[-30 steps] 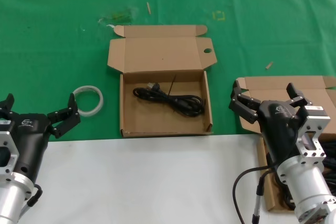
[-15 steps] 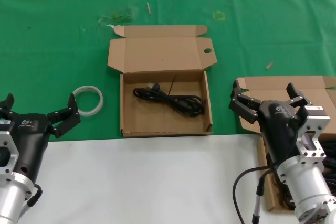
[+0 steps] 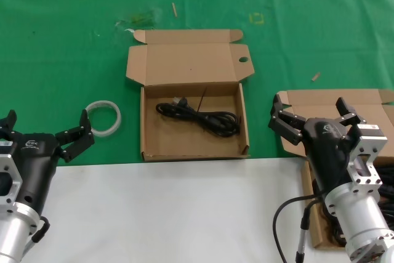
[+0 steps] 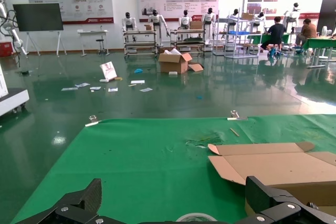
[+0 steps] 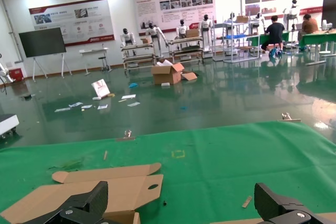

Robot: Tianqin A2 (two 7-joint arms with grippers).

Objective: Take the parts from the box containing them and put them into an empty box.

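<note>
A brown cardboard box (image 3: 194, 124) with a round hole in its raised lid (image 3: 189, 61) sits open at the middle of the green cloth (image 3: 61, 47). One black cable (image 3: 200, 116) lies coiled in it, running from the far left of the floor to the right, where the loops bunch against the wall. The lid stands open on the far side, its tabs spread, the hole near its right corner.

A second brown box (image 3: 335, 106) lies at the right edge, mostly hidden behind the right arm; its plain flap shows on the far side, and black cables (image 3: 386, 180) show at the very right edge, beside the wrist.

The right gripper (image 3: 313, 116) hangs over the left part of that second box, fingers spread wide and holding nothing. The cable in the middle box lies to its left, well apart, across a strip of bare cloth.

The left gripper (image 3: 42, 129) is at the near left, over the edge where the cloth meets the white table (image 3: 172, 214), fingers also wide apart and empty. A white ring (image 3: 103, 118) lies on the cloth just right of its right fingertip, between it and the middle box. The coiled cable is farther right, inside the box walls.
</note>
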